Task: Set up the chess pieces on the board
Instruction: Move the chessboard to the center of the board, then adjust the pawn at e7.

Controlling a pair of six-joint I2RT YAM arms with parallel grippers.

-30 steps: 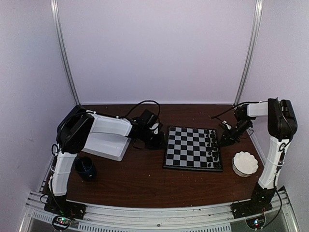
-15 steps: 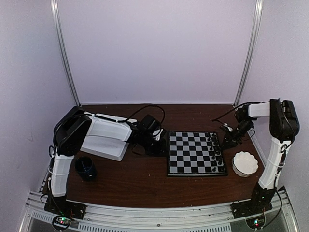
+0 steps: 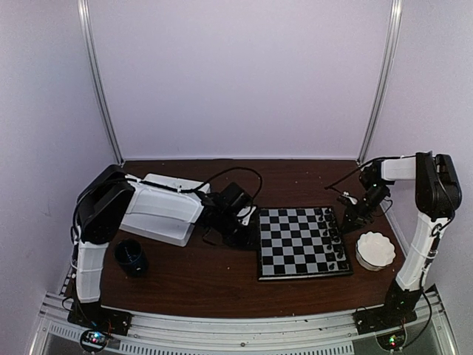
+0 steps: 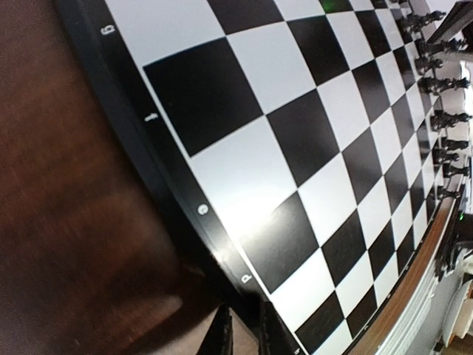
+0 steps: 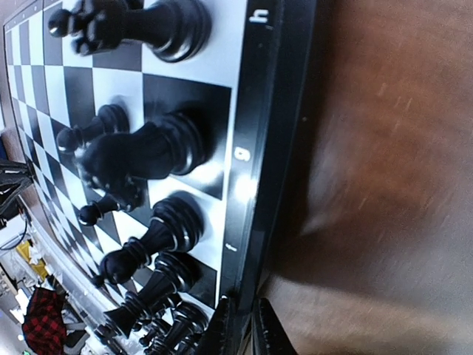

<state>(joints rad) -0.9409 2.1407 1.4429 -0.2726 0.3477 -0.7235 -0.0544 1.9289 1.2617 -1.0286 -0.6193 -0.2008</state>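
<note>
My left gripper (image 4: 245,336) is closed down to a sliver. Its two dark fingertips pinch the thin black rim of the chessboard (image 4: 244,170) on its left edge, where small white letters are printed. My right gripper (image 5: 242,329) is closed just as far and pinches the opposite rim, just past the white letter f.

The board is flat and glossy, with black and white squares that catch the light. It lies on the dark wooden table (image 3: 222,285) between my two arms, turned slightly askew.

The black chessmen (image 5: 140,159) stand upright in two rows along the side my right gripper holds, one to a square. A knight stands by the g mark, with smaller pawns in the row behind it.

A white scalloped bowl (image 3: 375,249) sits just off the board's near right corner. A white tray (image 3: 166,214) lies to the left under my left arm, with a dark blue cup (image 3: 131,257) in front of it.
</note>
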